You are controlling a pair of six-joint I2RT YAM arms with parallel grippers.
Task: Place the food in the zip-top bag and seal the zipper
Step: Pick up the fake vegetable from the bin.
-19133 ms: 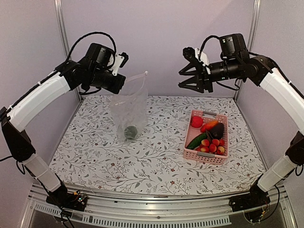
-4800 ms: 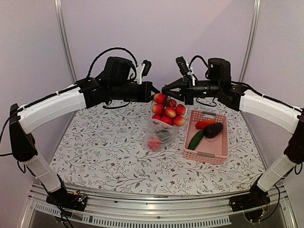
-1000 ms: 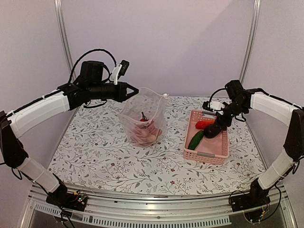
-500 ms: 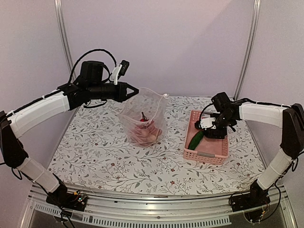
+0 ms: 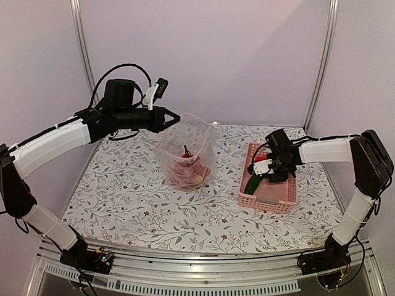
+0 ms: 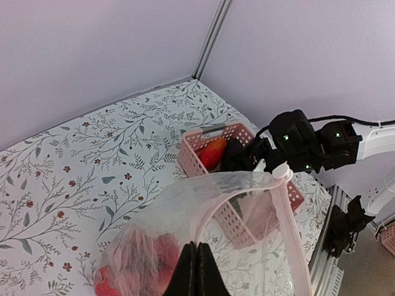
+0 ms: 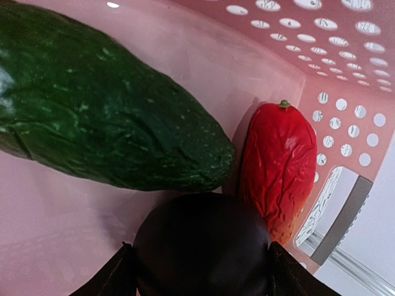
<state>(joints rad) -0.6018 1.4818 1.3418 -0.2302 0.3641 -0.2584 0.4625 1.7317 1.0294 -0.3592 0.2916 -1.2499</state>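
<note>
My left gripper (image 5: 176, 116) (image 6: 197, 245) is shut on the rim of the clear zip-top bag (image 5: 185, 151) (image 6: 247, 203) and holds it up, mouth open. The pink zipper (image 6: 290, 228) runs to a white slider (image 5: 214, 124). Red-yellow fruits (image 5: 188, 174) (image 6: 142, 259) lie in the bag's bottom. My right gripper (image 5: 266, 170) (image 7: 199, 248) is down in the pink basket (image 5: 268, 200), one finger against each side of the dark eggplant (image 7: 203, 225). The green cucumber (image 7: 105, 111) (image 5: 252, 184) and red-orange pepper (image 7: 281, 166) (image 5: 261, 165) lie beside it.
The basket's slotted wall (image 7: 345, 37) rises close around my right gripper. The flowered tablecloth (image 5: 136, 203) covers the table between bag and basket. Metal frame posts (image 5: 80, 43) stand at the back corners.
My right arm has swung down into the basket, and its jaws have narrowed onto the eggplant. The left arm and the bag are now still.
</note>
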